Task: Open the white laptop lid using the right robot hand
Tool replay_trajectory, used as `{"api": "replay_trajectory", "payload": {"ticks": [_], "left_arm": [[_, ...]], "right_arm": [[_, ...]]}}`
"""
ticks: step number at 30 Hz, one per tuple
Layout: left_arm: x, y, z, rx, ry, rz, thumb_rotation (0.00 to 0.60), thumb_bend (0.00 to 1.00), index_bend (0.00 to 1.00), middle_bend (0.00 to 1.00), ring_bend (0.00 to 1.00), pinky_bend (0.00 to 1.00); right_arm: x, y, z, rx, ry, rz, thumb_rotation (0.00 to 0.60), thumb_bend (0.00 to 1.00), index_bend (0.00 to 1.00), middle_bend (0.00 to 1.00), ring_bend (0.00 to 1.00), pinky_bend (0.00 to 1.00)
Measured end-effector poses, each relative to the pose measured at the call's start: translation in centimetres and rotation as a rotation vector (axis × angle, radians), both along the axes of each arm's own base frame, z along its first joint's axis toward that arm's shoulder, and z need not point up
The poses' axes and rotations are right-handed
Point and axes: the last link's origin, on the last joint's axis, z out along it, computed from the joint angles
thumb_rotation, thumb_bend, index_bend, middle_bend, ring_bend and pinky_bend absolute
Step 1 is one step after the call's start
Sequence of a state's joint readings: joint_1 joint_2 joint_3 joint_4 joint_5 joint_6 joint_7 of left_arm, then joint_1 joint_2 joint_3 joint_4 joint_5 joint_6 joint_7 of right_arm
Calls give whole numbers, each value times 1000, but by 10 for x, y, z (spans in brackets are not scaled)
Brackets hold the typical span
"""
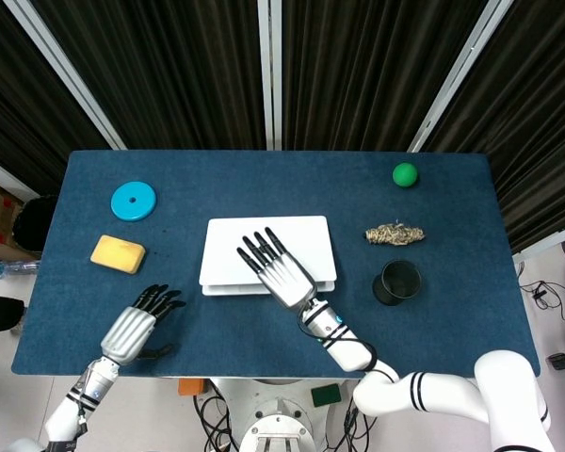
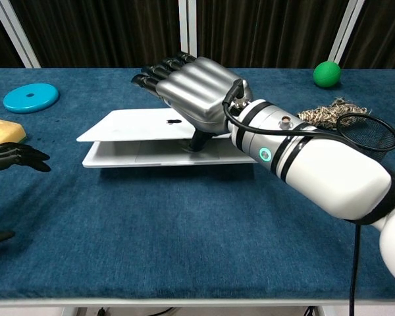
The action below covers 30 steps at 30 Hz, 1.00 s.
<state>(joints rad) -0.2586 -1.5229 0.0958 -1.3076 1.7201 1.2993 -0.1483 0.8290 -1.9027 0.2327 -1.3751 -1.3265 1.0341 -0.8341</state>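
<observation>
My right hand [image 2: 197, 89] has its thumb under the laptop lid [image 2: 141, 125], fingers [image 1: 260, 247] spread flat above it. I fear the lid slipping off the thumb and dropping shut.

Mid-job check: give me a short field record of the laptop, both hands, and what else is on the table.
laptop: white, lid raised a little, front edge lifted off the base
right hand: over the lid, thumb under its front edge
left hand: apart from the laptop, near the table's front left, holding nothing
table: blue cloth
other items: blue disc, yellow sponge, green ball, black mesh cup, rope bundle
</observation>
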Motion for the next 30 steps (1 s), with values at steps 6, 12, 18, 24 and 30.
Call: {"api": "replay_trajectory", "payload": {"ticks": [6, 12, 18, 24, 30], "left_arm": [[12, 12, -15, -22, -16, -32, 600, 174, 202, 93, 2, 20], [20, 25, -24, -24, -23, -49, 600, 174, 202, 87, 2, 20], [30, 32, -31, -52, -23, -72, 600, 175, 194, 86, 2, 20], [38, 40, -40, -93, -24, -90, 600, 174, 179, 87, 2, 20], [40, 50, -50, -155, 0, -86, 600, 174, 163, 87, 0, 17]], "right_arm": [[1, -3, 0, -22, 11, -2, 600, 389, 0, 1, 0, 0], [2, -5, 0, -36, 17, -2, 600, 390, 0, 1, 0, 0], [3, -6, -1, -44, 23, 0, 600, 390, 0, 1, 0, 0], [4, -9, -2, -58, 36, 3, 600, 389, 0, 1, 0, 0], [3, -12, -3, -71, 52, 4, 600, 390, 0, 2, 0, 0]]}}
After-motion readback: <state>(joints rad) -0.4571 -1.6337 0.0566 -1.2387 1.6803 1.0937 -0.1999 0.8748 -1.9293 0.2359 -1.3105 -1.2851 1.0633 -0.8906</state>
